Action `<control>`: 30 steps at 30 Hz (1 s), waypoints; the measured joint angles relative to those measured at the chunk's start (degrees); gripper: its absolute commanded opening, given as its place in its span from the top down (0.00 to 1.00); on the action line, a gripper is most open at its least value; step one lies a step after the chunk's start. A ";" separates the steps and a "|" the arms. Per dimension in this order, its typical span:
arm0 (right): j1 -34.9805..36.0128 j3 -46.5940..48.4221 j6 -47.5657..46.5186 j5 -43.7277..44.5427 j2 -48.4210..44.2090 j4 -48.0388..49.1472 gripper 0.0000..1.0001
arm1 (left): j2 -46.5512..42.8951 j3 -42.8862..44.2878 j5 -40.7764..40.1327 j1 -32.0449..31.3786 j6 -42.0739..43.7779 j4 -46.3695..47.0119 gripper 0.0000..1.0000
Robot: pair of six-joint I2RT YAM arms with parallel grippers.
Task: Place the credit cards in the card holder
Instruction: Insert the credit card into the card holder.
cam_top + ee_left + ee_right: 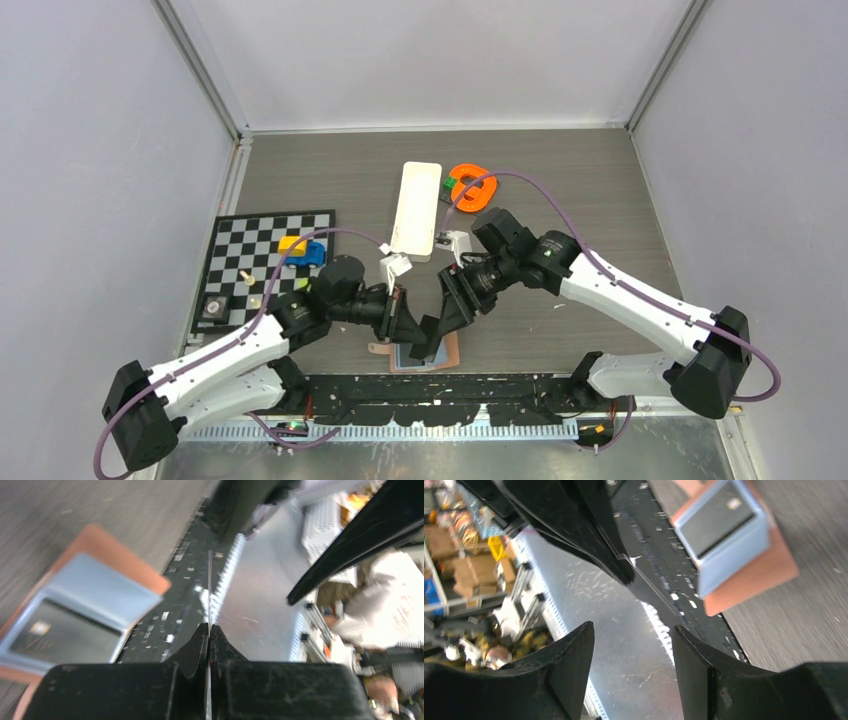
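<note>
The tan card holder (449, 353) lies open at the table's near edge, its pale blue lining up (95, 587) (734, 555). A dark credit card (65, 635) (719, 520) sits in its pocket. My left gripper (210, 627) (403, 318) is shut on a second credit card (209, 580), seen edge-on as a thin line; in the right wrist view that card (656, 597) pokes out dark below the left fingers (594, 540). My right gripper (631, 626) (445, 315) is open right beside it, with nothing between its fingers. Both grippers hover well above the holder.
A long white tray (417, 210) lies behind the grippers, with an orange ring-shaped object (474, 187) and a small green piece (452, 183) to its right. A chessboard (235, 245) with yellow and blue blocks is at the left. A black rail (500, 388) runs along the near edge.
</note>
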 measured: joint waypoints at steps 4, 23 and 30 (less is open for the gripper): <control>-0.04 -5.14 6.64 10.64 -1.46 1.29 0.41 | -3.21 -5.22 -12.81 0.00 -4.37 -2.86 1.00; 9.16 -19.30 33.64 32.02 -0.04 19.76 0.55 | -4.63 -16.41 -26.36 0.11 -19.89 0.07 1.00; 10.69 -19.30 34.45 32.85 6.80 21.18 0.62 | -4.79 -17.92 -26.36 0.11 -21.03 0.90 1.00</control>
